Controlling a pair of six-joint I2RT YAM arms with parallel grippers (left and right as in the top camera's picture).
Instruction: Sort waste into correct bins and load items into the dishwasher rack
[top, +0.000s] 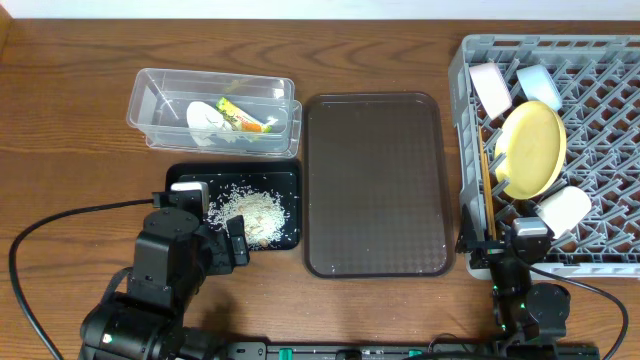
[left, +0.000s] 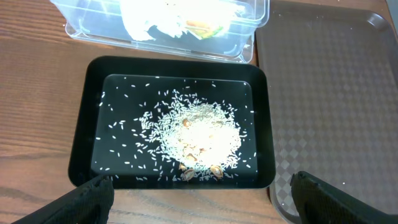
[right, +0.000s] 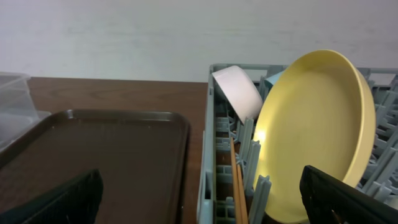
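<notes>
A black tray (top: 290, 205) holding scattered rice and food scraps (top: 252, 210) lies at the front left; it also shows in the left wrist view (left: 84, 124). Behind it a clear plastic bin (top: 150, 100) holds paper and wrapper waste (top: 225, 117). The grey dishwasher rack (top: 600, 80) on the right holds a yellow plate (top: 530, 148), white cups (top: 490, 85) and chopsticks (right: 236, 180). My left gripper (left: 199, 199) is open and empty just in front of the black tray. My right gripper (right: 199, 199) is open and empty by the rack's front left corner.
A large empty brown tray (top: 375, 180) lies in the middle, between the black tray and the rack. It also shows in the right wrist view (right: 93, 149). The table is brown wood, with a white wall behind.
</notes>
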